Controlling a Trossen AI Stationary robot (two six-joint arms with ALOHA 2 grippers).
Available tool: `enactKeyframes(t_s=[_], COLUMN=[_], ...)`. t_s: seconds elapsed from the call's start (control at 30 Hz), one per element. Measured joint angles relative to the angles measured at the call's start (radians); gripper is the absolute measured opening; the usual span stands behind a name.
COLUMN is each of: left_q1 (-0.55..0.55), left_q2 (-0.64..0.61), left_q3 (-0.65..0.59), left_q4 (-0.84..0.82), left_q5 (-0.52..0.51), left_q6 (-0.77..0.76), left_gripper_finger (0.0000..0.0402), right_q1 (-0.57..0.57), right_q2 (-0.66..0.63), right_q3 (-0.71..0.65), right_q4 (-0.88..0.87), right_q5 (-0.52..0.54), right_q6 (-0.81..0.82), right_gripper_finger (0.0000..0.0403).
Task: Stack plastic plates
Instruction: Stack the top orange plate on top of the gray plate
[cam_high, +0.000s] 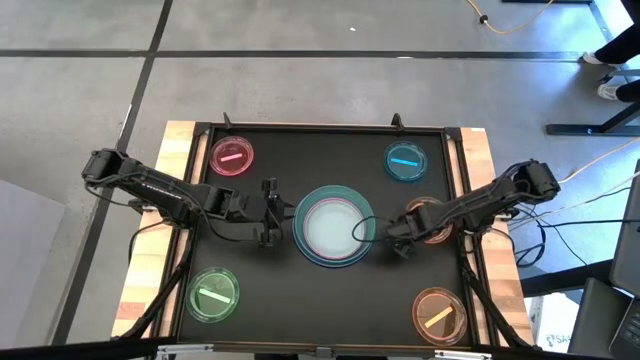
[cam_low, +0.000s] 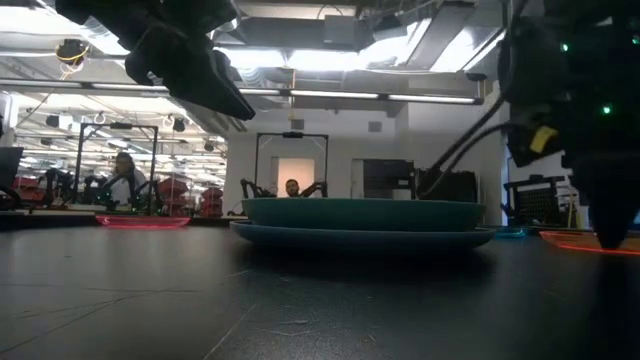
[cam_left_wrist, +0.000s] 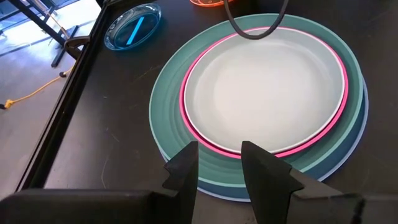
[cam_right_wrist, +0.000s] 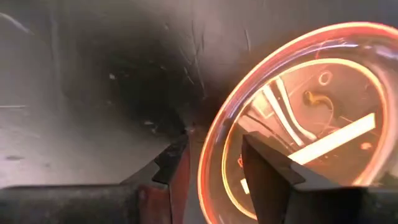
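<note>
At the centre of the black table (cam_high: 250, 290) stands a stack of large plastic plates (cam_high: 331, 227): a blue-grey plate (cam_left_wrist: 356, 146) at the bottom, a dark green plate (cam_left_wrist: 166, 109) on it, then a pink plate (cam_left_wrist: 186, 118) of which only the rim shows, and a pale mint plate (cam_left_wrist: 264, 87) on top. The low view shows the stack lying flat.

Smaller translucent dishes lie round the stack, taking it as the dial's centre in the high view. A pink dish (cam_high: 232, 156) sits at about 10 o'clock, a blue dish (cam_high: 406, 161) at about 1 o'clock, a green dish (cam_high: 213, 294) at about 8 o'clock and an orange dish (cam_high: 439, 314) at about 4 o'clock. Another orange dish (cam_high: 436, 222) lies at 3 o'clock, just beside the stack and partly under the right arm.

The left gripper (cam_high: 270, 213) sits at 9 o'clock, just beside the stack's rim, its fingers (cam_left_wrist: 264, 174) a narrow gap apart and holding nothing. The right gripper (cam_high: 393, 238) sits at 3 o'clock between the stack and the nearer orange dish; its fingers (cam_right_wrist: 273, 171) stand narrowly apart astride that dish's rim, and whether they touch it cannot be told.
</note>
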Motion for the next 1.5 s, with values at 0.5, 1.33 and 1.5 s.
enactKeyframes(t_s=[0.5,1.33,1.5], left_q1=[0.000,0.000,0.000], left_q2=[0.000,0.000,0.000], left_q3=[0.000,0.000,0.000], left_q4=[0.000,0.000,0.000], left_q5=[-0.001,-0.001,-0.001], left_q6=[0.000,0.001,0.001], left_gripper_finger=[0.0116,0.0116,0.0116], right_q1=[0.000,0.000,0.000], right_q2=[-0.001,-0.002,0.017], right_q3=[-0.031,0.409,0.409], right_q4=[0.051,0.005,0.238], right_q5=[0.014,0.300,0.256], right_q6=[-0.099,-0.421,-0.578], right_gripper_finger=[0.0033,0.0001,0.0001])
